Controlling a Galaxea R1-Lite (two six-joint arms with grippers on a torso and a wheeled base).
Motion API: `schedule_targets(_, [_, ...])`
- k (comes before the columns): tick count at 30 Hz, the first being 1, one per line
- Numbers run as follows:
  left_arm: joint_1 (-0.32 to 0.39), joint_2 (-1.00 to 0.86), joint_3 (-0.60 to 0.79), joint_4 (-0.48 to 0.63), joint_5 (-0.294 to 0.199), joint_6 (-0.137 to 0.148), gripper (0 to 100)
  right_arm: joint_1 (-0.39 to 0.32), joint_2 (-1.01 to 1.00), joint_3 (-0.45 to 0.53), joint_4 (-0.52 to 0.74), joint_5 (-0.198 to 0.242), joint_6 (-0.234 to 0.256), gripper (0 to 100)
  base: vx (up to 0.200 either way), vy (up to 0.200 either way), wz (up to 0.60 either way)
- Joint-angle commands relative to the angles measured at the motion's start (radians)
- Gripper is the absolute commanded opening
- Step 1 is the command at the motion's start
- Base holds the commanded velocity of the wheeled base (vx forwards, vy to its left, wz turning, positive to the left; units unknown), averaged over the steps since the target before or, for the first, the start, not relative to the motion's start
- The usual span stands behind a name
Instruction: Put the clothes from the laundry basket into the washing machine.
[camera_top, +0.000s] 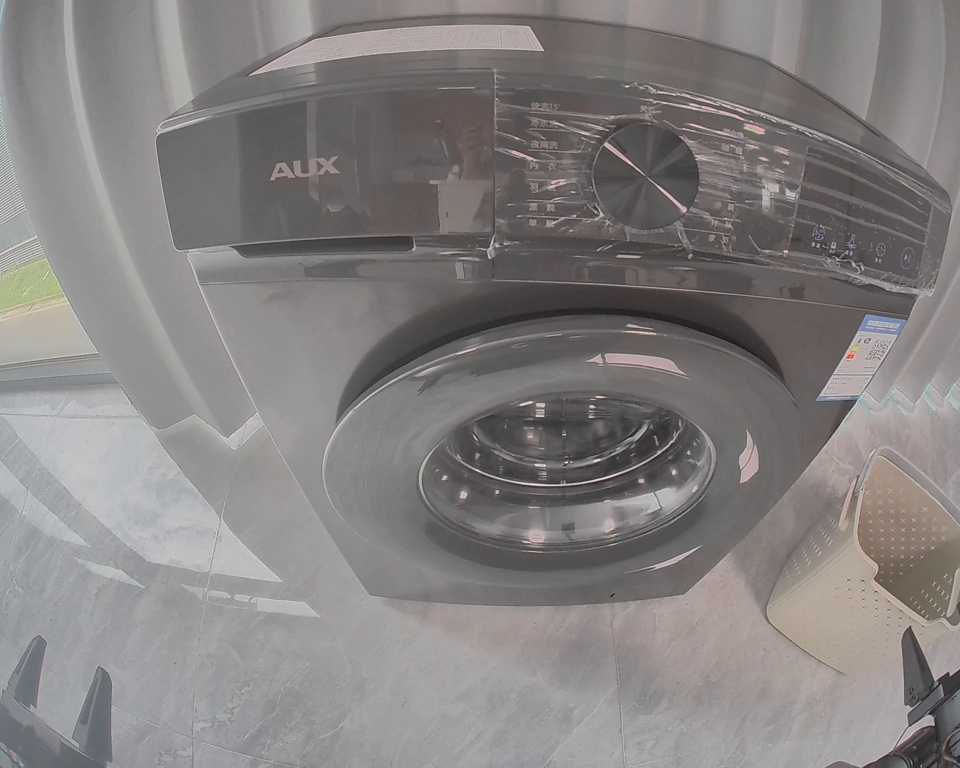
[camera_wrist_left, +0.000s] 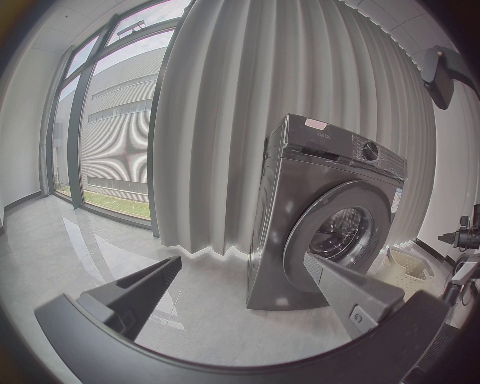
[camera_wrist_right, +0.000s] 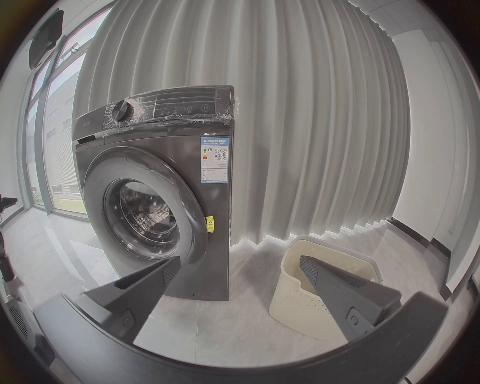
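Observation:
The grey washing machine (camera_top: 330, 330) stands straight ahead with its round glass door (camera_top: 565, 465) shut. The cream perforated laundry basket (camera_top: 870, 570) sits on the floor at its right; the part of its inside I see is bare wall. My left gripper (camera_top: 60, 685) hangs low at the front left, open and holding nothing, well short of the machine (camera_wrist_left: 300, 200). Low at the front right, my right gripper (camera_wrist_right: 239, 263) is open and holds nothing, just in front of the basket (camera_wrist_right: 300, 295). From the left wrist the basket (camera_wrist_left: 407, 265) lies to the right of the door.
White pleated curtains (camera_top: 120, 250) hang behind the machine. A tall window (camera_wrist_left: 115, 125) stands off to the left. Glossy grey floor tiles (camera_top: 400, 680) give free room between me and the machine.

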Motion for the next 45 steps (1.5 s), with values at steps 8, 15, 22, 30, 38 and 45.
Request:
schedule_targets(8, [0.002, -0.016, 0.018, 0.0, 0.0, 0.001, 100, 0.069, -0.031, 0.018, 0.004, 0.082, -0.079, 100, 0.0, 0.0, 0.0])
schedule_targets(15, [0.0, -0.015, 0.018, 0.0, 0.002, -0.001, 100, 0.045, -0.054, 0.018, 0.024, 0.109, -0.024, 100, 0.0, 0.0, 0.0])
schedule_targets(22, [0.002, -0.016, 0.018, 0.0, 0.0, 0.002, 100, 0.045, -0.06, 0.01, 0.083, 0.106, 0.007, 100, 0.0, 0.0, 0.0])
schedule_targets(30, [0.0, -0.016, 0.018, -0.002, 0.01, -0.013, 100, 0.046, -0.062, 0.018, 0.063, 0.106, 0.009, 100, 0.0, 0.0, 0.0])
schedule_targets(38, [0.003, -0.015, 0.018, 0.001, 0.002, -0.012, 100, 0.046, -0.062, 0.018, 0.063, 0.105, 0.01, 100, 0.0, 0.0, 0.0])
schedule_targets(45, [0.003, -0.013, 0.015, 0.014, -0.168, 0.051, 100, 0.046, -0.062, 0.018, 0.063, 0.105, 0.01, 100, 0.0, 0.0, 0.0])
